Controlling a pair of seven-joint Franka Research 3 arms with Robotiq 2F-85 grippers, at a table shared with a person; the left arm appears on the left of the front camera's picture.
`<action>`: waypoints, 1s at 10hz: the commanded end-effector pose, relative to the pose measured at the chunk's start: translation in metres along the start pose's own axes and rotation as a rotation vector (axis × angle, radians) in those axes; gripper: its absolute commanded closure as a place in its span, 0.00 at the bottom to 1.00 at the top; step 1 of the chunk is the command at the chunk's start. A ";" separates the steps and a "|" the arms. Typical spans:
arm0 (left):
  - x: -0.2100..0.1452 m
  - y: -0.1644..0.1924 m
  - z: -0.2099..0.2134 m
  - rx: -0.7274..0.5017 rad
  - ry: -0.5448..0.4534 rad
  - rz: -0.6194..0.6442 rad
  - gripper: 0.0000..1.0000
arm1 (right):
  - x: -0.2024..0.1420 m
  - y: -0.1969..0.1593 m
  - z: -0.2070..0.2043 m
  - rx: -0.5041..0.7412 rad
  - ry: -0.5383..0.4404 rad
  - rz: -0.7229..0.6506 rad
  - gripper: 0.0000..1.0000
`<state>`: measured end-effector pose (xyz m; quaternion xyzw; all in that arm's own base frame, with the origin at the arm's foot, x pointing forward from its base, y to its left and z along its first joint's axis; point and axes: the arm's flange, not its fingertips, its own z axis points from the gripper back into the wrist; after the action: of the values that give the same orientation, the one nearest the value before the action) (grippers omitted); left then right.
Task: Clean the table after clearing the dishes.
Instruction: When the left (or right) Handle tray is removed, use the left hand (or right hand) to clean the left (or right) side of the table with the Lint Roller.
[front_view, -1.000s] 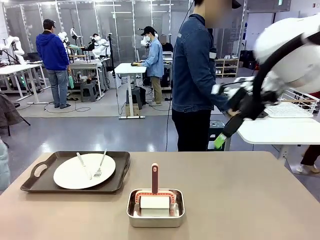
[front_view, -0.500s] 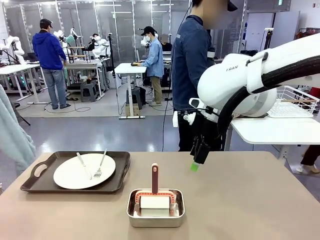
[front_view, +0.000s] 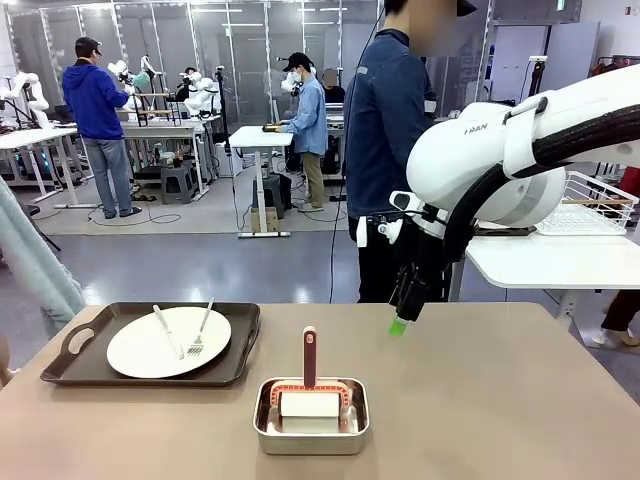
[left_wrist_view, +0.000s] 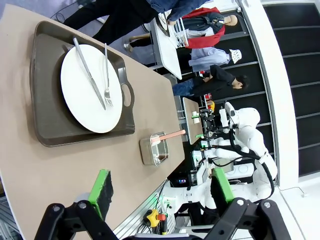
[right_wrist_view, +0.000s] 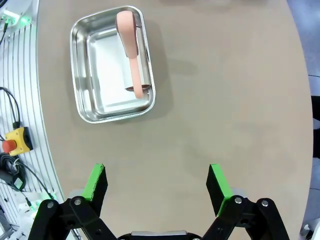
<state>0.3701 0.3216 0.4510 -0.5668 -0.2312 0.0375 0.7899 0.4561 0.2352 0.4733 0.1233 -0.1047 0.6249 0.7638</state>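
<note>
The tan table (front_view: 500, 400) carries a dark brown handled tray (front_view: 235, 362) at the left. On it sits a round white plate (front_view: 150, 350) with a knife and fork. My right gripper (front_view: 400, 322) hangs open above the table's far edge, right of the middle, fingers pointing down. In the right wrist view the right gripper (right_wrist_view: 156, 182) is open over bare table (right_wrist_view: 225, 100), nothing between its pads. The left gripper (left_wrist_view: 160, 187) is also open and holds nothing. It looks across the table (left_wrist_view: 60, 170) at the tray (left_wrist_view: 50, 125) and plate (left_wrist_view: 85, 100).
A steel pan (front_view: 262, 428) holding a pink-handled scrubber (front_view: 309, 355) stands near the front middle, and shows as pan (right_wrist_view: 90, 107) and pan (left_wrist_view: 147, 155) in the wrist views. A person in denim (front_view: 385, 150) stands at the far side. A pale sleeve-like shape (front_view: 35, 260) crosses the left edge.
The right arm swung in from the right, bringing its gripper leftward and down to the table's far edge, then shifted slightly right. Both grippers stayed open. Tray and pan have not moved.
</note>
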 end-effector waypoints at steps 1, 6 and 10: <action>-0.001 -0.001 0.003 0.003 -0.002 -0.001 0.00 | 0.003 0.004 0.002 0.013 -0.011 -0.004 0.00; -0.001 -0.001 0.003 0.003 -0.002 -0.001 0.00 | 0.071 0.002 -0.030 -0.001 0.141 0.166 0.00; -0.001 -0.001 0.003 0.003 -0.002 -0.001 0.00 | 0.117 0.005 -0.061 0.056 0.202 0.215 0.00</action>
<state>0.3703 0.3213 0.4510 -0.5668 -0.2310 0.0372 0.7899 0.4680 0.3540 0.4519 0.0735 -0.0397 0.7208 0.6881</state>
